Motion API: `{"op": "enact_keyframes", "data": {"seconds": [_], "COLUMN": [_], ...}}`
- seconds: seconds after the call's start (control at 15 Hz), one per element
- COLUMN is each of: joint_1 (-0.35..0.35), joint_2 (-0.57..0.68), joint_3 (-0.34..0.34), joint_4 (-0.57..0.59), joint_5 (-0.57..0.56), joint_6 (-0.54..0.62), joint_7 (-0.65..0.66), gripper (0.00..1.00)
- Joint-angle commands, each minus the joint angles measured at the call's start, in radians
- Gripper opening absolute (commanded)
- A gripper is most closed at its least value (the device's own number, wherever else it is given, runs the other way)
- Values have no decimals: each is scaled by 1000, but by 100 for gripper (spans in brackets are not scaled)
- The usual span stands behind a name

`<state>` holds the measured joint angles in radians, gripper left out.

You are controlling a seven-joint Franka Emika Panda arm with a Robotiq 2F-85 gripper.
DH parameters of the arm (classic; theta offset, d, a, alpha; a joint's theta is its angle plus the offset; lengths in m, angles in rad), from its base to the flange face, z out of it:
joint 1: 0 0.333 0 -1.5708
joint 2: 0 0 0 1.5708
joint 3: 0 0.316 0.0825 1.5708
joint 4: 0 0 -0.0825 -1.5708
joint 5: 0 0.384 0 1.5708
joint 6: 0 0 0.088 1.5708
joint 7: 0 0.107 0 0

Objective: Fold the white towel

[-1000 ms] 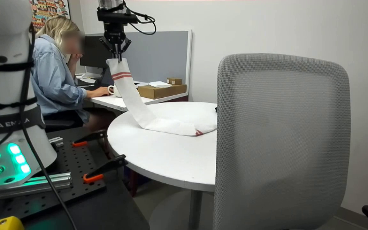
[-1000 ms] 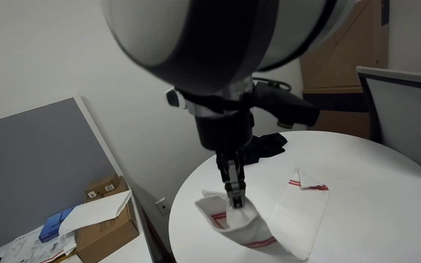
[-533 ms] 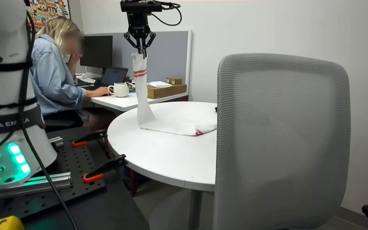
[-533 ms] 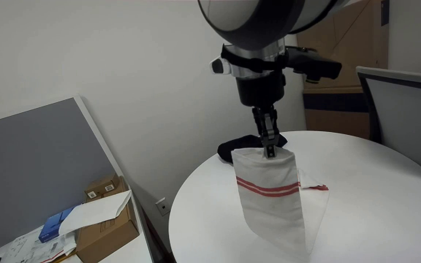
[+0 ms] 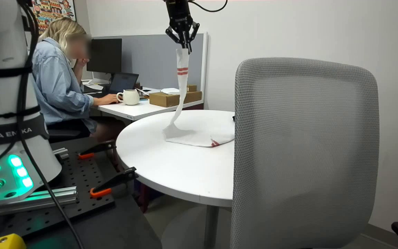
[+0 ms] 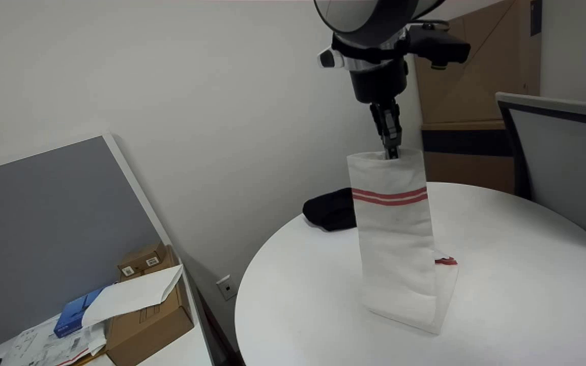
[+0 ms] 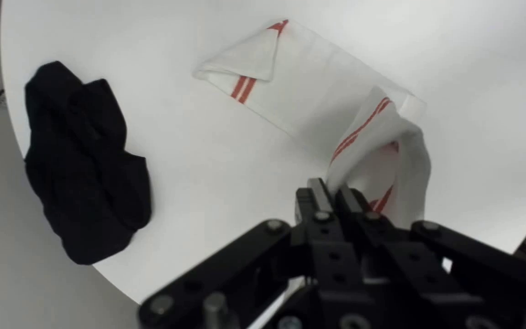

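One round table (image 6: 517,284) beneath the towel (image 6: 394,244), pale wall (image 6: 196,101) beyond.

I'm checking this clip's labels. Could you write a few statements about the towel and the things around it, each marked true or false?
1. The pincer is closed on the white towel. True.
2. A black cloth lies at the edge of the round table. True.
3. The white towel hangs wholly clear of the round table. False: its lower part lies on it.
4. A white mug stands on the desk. True.
5. The black cloth lies under the white towel. False: they lie apart.
6. The white towel is folded flat. False: the pincer holds one end up.
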<state>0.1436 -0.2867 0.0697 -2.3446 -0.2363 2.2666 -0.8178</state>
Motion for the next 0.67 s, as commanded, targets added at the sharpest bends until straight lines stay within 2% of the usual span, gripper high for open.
{"op": "enact_keyframes", "data": {"seconds": [0.0, 0.6], "joint_1": [-34, -77], "joint_2": [67, 195], "joint_3": [-10, -23], "joint_4": [91, 92], "joint_5": [-71, -114], "joint_6": [-36, -34], "joint_7": [13, 8], "gripper": [7, 7]}}
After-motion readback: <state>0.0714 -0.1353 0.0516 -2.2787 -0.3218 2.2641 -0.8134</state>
